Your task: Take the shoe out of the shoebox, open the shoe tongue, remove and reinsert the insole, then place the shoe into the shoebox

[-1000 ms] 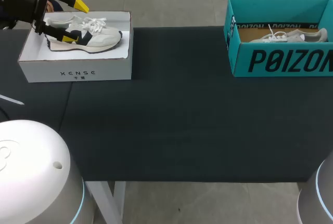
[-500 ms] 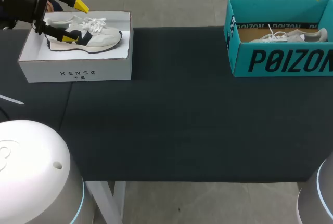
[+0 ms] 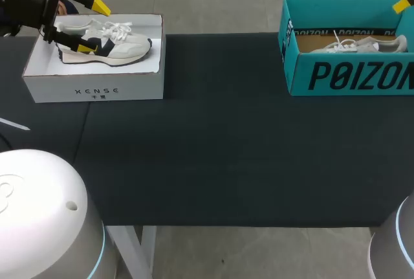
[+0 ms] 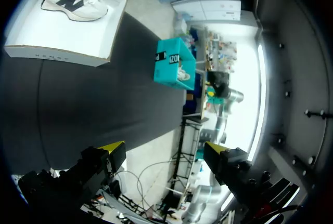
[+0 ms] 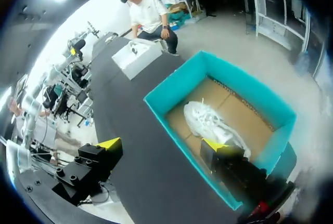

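A white and navy sneaker [image 3: 103, 43] lies in the white shoebox [image 3: 97, 85] at the table's back left. My left gripper [image 3: 94, 26] hovers open well back from the sneaker, touching nothing. In the left wrist view the left gripper [image 4: 164, 148] stands open high above the table, with the sneaker [image 4: 75, 0] and white shoebox [image 4: 62, 52] far ahead. A pale shoe [image 3: 359, 44] lies in the teal shoebox [image 3: 349, 75] at the back right. My right gripper [image 5: 162, 144] hangs open above the teal shoebox [image 5: 171, 94], over the pale shoe [image 5: 213, 122]. Only one right fingertip [image 3: 403, 4] shows in the head view.
Both boxes stand on the black table cover [image 3: 226, 149], which stretches wide between them. The teal shoebox [image 4: 174, 67] shows far ahead of the left gripper. The white shoebox [image 5: 138, 55] sits at the table's far end, ahead of the right gripper.
The right gripper's yellow tip has shifted slightly down and toward the right edge above the teal shoebox. The left arm and both shoes have not moved.
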Controlling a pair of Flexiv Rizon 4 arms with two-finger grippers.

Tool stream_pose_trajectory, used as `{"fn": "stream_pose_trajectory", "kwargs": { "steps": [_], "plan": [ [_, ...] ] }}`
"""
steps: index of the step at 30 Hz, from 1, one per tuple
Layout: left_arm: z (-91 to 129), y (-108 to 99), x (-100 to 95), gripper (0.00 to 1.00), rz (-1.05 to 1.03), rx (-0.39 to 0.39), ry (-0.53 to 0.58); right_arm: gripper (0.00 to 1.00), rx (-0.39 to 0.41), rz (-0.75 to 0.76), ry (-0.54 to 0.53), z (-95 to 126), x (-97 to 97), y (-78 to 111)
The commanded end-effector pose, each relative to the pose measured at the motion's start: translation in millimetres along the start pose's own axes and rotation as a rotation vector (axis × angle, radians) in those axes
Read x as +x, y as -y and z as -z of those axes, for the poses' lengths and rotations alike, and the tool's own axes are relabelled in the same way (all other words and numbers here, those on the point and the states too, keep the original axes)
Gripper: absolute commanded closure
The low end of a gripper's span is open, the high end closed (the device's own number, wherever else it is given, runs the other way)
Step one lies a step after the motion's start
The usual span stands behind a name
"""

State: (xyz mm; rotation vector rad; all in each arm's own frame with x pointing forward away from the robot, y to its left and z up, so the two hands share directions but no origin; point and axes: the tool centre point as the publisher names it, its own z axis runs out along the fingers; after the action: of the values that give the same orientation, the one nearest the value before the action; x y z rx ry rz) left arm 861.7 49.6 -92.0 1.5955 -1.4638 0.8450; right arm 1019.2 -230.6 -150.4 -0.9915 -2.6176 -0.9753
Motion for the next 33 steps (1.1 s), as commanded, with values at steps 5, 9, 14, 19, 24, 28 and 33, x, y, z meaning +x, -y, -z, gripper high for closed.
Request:
{"fn": "stream_pose_trajectory", "kwargs": {
  "steps": [5,9,14,19,24,28,33],
  "plan": [
    [0,1,0.3,0.00,0.001,-0.001,0.002,0.00,-0.074,0.252,-0.027,-4,43.6,3.5],
    [0,1,0.3,0.00,0.001,-0.001,0.002,0.00,-0.060,0.300,-0.059,-15,65.0,2.5],
    [0,1,0.3,0.00,0.001,-0.001,0.002,0.00,-0.034,0.320,-0.054,-24,76.0,0.9],
    [0,1,0.3,0.00,0.001,-0.001,0.002,0.00,-0.034,0.320,-0.054,-24,76.0,0.9],
    [0,1,0.3,0.00,0.001,-0.001,0.002,0.00,-0.034,0.320,-0.054,-24,76.0,0.9],
    [0,1,0.3,0.00,0.001,-0.001,0.002,0.00,-0.034,0.320,-0.054,-24,76.0,0.9],
    [1,15,2.7,0.00,-0.020,0.000,0.083,0.00,-0.034,0.320,-0.054,-24,76.0,0.9]
  ]
}}
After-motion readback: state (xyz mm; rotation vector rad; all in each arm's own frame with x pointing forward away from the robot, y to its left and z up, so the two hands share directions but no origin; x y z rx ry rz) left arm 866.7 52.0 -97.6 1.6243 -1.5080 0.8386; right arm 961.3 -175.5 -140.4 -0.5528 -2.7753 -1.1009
